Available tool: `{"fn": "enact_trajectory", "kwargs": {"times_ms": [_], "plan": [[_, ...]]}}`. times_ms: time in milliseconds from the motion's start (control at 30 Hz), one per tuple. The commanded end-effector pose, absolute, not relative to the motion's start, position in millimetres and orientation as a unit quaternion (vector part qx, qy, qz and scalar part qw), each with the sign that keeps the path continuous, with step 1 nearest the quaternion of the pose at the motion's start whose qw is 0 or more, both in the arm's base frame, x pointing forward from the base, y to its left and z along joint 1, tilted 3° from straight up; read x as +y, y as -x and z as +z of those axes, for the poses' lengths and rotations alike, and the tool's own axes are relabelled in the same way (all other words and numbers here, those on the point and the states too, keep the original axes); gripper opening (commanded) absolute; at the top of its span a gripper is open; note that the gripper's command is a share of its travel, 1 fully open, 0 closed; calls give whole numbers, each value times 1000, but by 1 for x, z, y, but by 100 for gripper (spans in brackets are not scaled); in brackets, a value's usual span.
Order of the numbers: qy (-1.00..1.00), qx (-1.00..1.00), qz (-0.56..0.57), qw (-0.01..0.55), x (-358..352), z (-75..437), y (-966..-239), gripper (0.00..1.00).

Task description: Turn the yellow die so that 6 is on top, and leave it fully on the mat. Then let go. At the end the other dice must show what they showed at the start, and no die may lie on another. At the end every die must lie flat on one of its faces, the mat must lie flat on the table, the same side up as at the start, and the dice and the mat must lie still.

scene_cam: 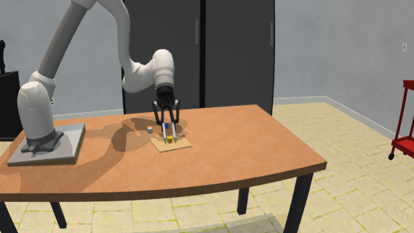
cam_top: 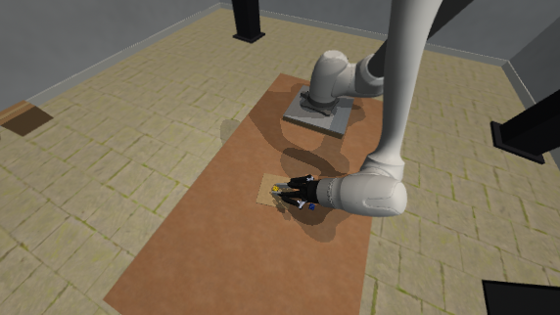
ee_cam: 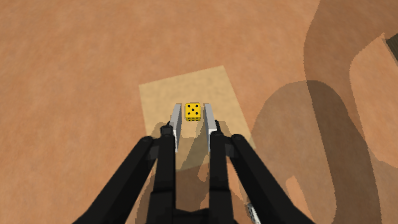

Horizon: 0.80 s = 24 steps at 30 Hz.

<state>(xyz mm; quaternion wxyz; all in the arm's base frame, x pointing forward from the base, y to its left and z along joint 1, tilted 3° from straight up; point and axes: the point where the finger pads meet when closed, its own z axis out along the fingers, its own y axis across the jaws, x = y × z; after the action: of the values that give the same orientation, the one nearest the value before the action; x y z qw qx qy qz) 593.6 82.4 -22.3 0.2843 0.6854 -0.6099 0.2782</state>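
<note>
The yellow die [cam_top: 275, 188] [scene_cam: 169, 140] [ee_cam: 193, 111] lies flat on the tan mat [cam_top: 264, 198] [scene_cam: 182, 145] [ee_cam: 160, 92], with five pips facing the wrist camera. My gripper [cam_top: 280, 193] [scene_cam: 169, 137] [ee_cam: 193, 113] points down over the mat. Its fingers are partly open and stand on either side of the die. A narrow gap shows on each side of the die in the wrist view, so the fingers do not touch it. The mat lies flat on the table [scene_cam: 235, 145].
A blue die [cam_top: 310, 206] [scene_cam: 166, 126] lies on the table just behind the mat. A pale grey die [scene_cam: 150, 129] lies to the left of it. The arm's grey base plate [cam_top: 318, 117] [scene_cam: 47, 145] is at the table's left end.
</note>
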Motion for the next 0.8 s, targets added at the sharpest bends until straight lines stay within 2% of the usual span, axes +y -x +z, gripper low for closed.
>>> {"fn": "enact_trajectory", "kwargs": {"times_ms": [0,400,433,767], "plan": [[-685,-610,278,284,82,-22,-594,21],[-685,-610,278,284,82,-22,-594,21],[-685,-610,278,284,82,-22,-594,9],[-685,-610,278,284,82,-22,-594,9]]}}
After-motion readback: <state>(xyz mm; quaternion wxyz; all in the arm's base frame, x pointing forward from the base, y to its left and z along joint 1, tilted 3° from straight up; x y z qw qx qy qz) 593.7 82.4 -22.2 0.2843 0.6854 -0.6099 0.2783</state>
